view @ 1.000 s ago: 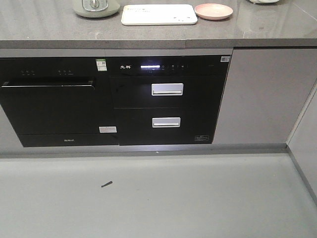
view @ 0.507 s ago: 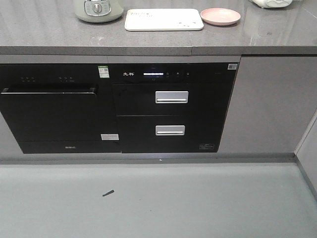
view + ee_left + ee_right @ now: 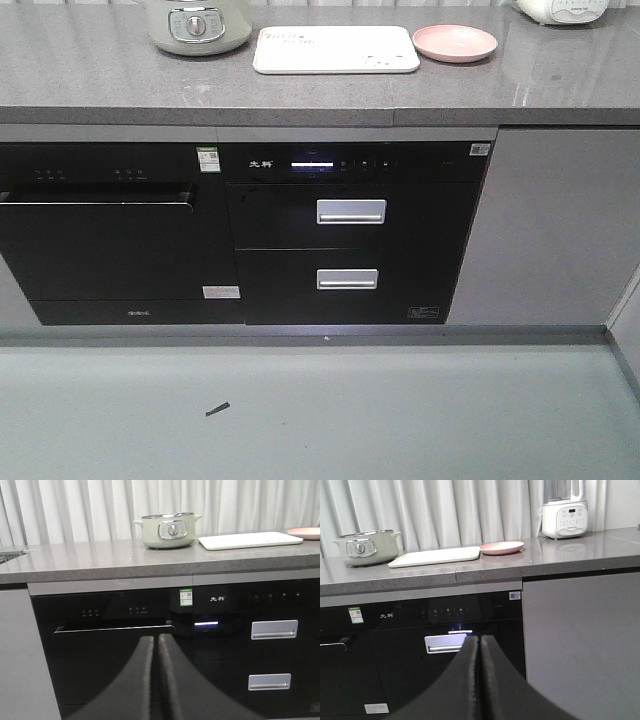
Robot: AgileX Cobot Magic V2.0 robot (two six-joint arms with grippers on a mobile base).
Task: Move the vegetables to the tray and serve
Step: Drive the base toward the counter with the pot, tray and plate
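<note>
The cream rectangular tray (image 3: 335, 50) lies flat on the grey countertop, also seen as the tray (image 3: 250, 540) and the tray (image 3: 435, 557). No vegetables show in any view. My left gripper (image 3: 156, 639) is shut and empty, held in front of the black dishwasher door, above counter height. My right gripper (image 3: 479, 639) is shut and empty too, pointed at the black drawer unit, well short of the tray. Neither gripper appears in the front view.
A pale green pot (image 3: 198, 25) stands left of the tray, a round pink plate (image 3: 455, 42) right of it. A white blender (image 3: 565, 511) stands farther right. Black dishwasher (image 3: 100, 240) and drawer unit (image 3: 350, 240) sit under the countertop (image 3: 100, 80). Curtains hang behind.
The front view has shifted: the counter and appliances sit lower and slightly right in the frame, showing more of the countertop. The things on the counter have not moved relative to one another.
</note>
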